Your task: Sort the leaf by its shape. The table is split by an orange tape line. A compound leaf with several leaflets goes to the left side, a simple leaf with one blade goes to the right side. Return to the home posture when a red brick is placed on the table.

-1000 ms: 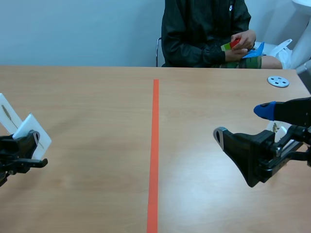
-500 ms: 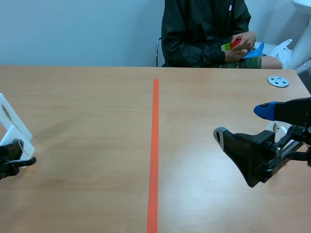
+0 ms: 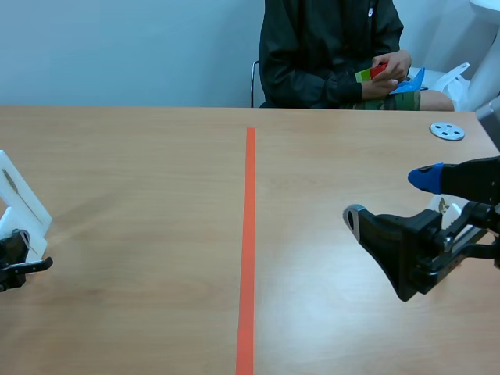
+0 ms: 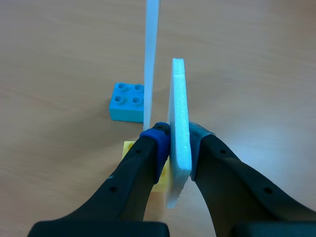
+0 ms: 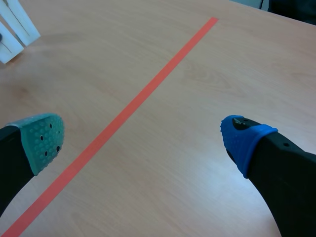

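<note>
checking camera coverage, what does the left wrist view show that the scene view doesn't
Only the left wrist view: a blue brick and a yellow brick by the left gripper, which is shut on a card; a second card stands beside it. Only the scene view: the tape line, the person, a grey disc, the open right gripper. Both: the left gripper, white cards, the table.

table [image 3: 156, 195]: wood, orange tape line [image 3: 248, 234] mid | on it: blue brick [image 4: 127, 102], yellow brick [image 4: 128, 146], grey disc [image 3: 447, 130]
</note>
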Robot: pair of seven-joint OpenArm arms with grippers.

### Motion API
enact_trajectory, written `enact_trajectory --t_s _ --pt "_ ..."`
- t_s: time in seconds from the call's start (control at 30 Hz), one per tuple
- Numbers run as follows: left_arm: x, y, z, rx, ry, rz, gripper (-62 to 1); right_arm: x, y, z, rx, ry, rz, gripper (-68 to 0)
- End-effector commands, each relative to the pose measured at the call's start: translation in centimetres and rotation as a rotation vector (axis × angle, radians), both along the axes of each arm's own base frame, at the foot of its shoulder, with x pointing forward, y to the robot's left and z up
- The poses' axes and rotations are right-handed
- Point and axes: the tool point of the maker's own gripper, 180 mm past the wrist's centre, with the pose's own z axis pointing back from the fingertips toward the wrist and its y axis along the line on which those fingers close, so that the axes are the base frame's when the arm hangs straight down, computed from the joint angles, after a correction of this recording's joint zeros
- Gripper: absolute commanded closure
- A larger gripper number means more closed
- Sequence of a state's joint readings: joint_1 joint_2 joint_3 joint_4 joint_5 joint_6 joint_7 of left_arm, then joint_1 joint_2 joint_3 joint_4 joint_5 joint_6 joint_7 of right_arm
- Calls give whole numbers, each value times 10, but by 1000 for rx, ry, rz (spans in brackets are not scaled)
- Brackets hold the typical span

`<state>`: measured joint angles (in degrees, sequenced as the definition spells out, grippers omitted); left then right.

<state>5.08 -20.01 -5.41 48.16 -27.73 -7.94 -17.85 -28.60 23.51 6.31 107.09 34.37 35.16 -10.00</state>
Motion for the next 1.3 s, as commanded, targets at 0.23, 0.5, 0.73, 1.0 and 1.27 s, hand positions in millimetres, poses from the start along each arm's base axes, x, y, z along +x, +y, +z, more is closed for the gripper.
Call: enact_trajectory --t_s 0.23,0.5,0.73,1.0,1.27 --pt "3 5 11 3 -61 18 -79 5 -6 7 2 -26 -11 -679" --pt "0 7 5 2 -43 25 -156 5 -6 7 3 -26 -11 -679" --pt "-4 10 1 2 -32 33 -232 5 -6 7 3 -25 -11 -679" --pt "0 9 13 10 -94 31 -540 5 -6 7 3 -25 -11 -679" --pt "3 -8 49 33 -179 -43 -589 5 -6 7 2 -25 -11 -679"
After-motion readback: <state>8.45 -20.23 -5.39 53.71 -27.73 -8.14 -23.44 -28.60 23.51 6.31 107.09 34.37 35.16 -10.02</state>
